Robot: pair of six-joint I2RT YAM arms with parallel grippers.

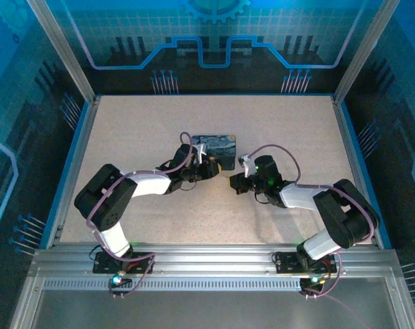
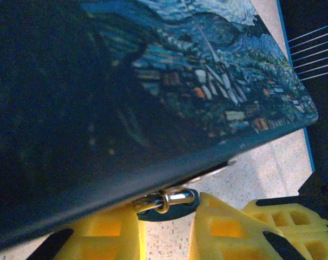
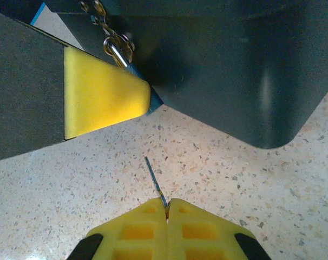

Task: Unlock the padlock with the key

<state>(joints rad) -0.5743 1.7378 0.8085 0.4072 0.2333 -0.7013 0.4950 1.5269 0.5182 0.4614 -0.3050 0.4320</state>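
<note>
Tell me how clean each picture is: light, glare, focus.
Top external: even light on the table, blue cast on the walls, small parts too tiny to resolve. Left wrist: tin close and soft, its left half lost in shadow; padlock shackle glints. Right wrist: key sharp in the right hand; pale glare streak on the tin's side.

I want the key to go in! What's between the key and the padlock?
In the right wrist view: bare speckled table past the key, then the yellow finger of the left tool beside the padlock.
</note>
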